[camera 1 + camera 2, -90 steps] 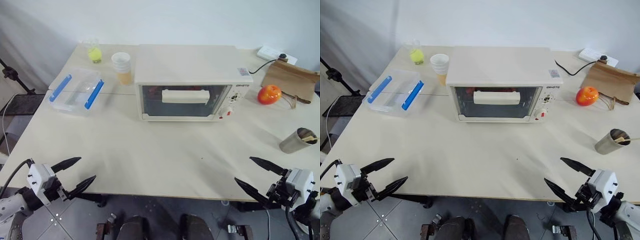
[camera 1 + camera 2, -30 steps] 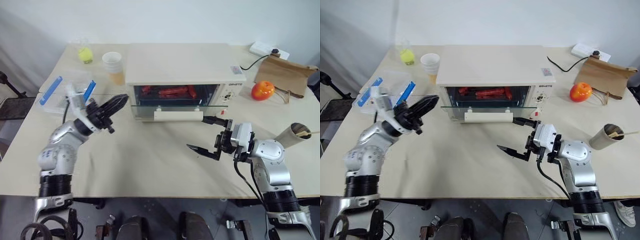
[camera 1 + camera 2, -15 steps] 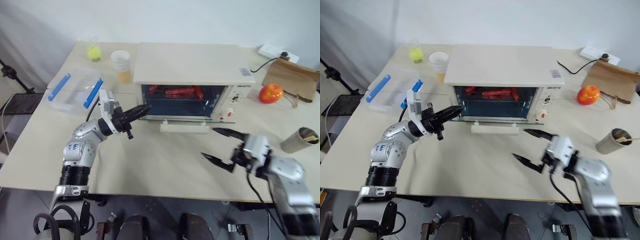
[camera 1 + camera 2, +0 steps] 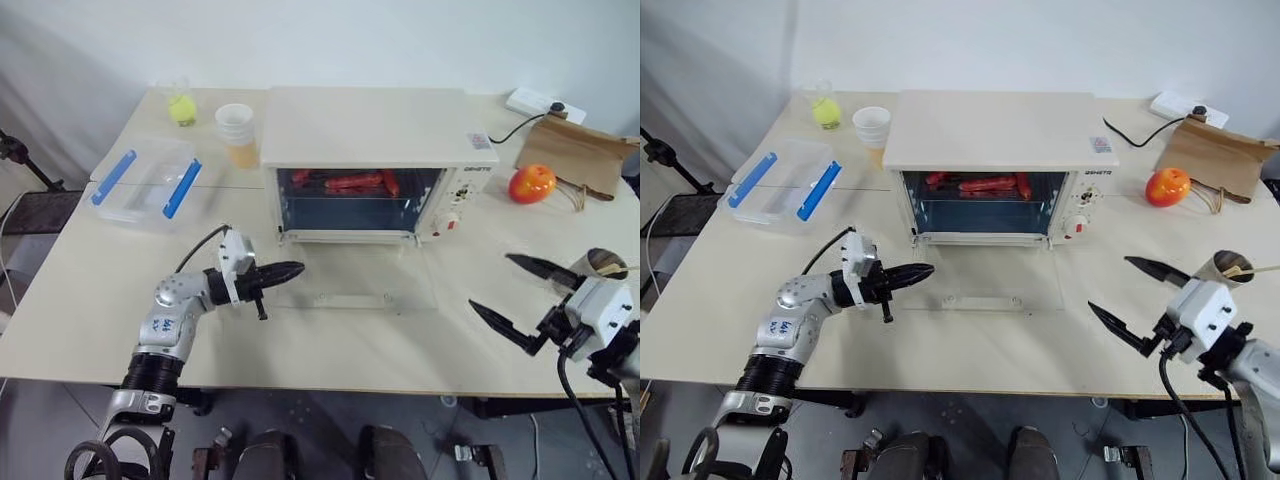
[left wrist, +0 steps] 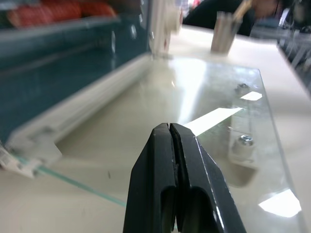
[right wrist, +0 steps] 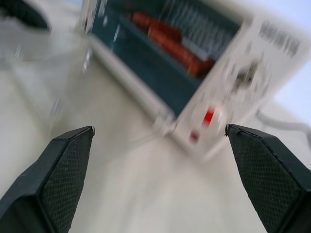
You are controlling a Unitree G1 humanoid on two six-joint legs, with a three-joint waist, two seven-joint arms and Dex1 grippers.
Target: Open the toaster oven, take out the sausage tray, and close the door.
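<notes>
Door [image 4: 350, 284] now flat down, left end effector [image 4: 296, 268] lower, right end effector [image 4: 514, 290] farther right.

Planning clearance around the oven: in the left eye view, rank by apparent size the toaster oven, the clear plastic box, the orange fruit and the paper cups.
1. toaster oven
2. clear plastic box
3. paper cups
4. orange fruit, close to the cups, so unsure.

A broad pale cream rectangular table [image 4: 330, 340] stands against a plain white wall [image 4: 330, 40]. Below its near edge lies grey tiled floor [image 4: 300, 440]. Soft, even light.
</notes>
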